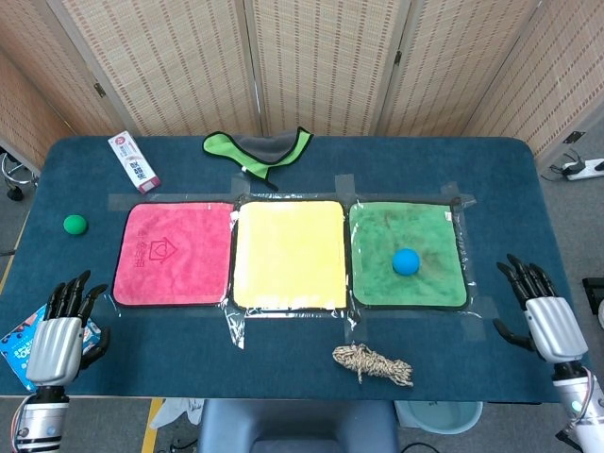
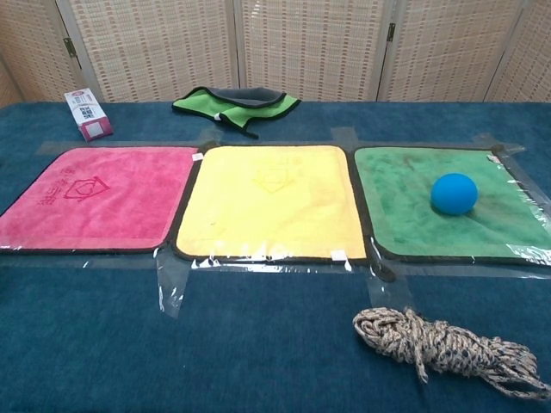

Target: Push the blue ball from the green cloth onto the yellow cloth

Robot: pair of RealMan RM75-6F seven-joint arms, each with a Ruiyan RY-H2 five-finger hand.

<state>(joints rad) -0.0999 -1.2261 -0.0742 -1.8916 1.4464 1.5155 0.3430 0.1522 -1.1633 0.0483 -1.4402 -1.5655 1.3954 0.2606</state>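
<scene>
The blue ball [image 1: 406, 261] [image 2: 454, 194] lies on the green cloth [image 1: 377, 236] [image 2: 405, 215], near its middle. The yellow cloth [image 1: 288, 253] [image 2: 271, 200] is taped down just left of the green one, with nothing on it. In the head view my right hand [image 1: 544, 317] hovers open by the table's front right edge, well right of the green cloth. My left hand [image 1: 61, 331] is open at the front left corner. Neither hand appears in the chest view.
A pink cloth [image 1: 175, 253] lies left of the yellow one. A coiled rope [image 1: 372, 363] [image 2: 448, 348] sits near the front edge. A small green ball [image 1: 75, 224], a white and red box [image 1: 133, 161] and a green and grey fabric piece [image 1: 260, 148] lie further back.
</scene>
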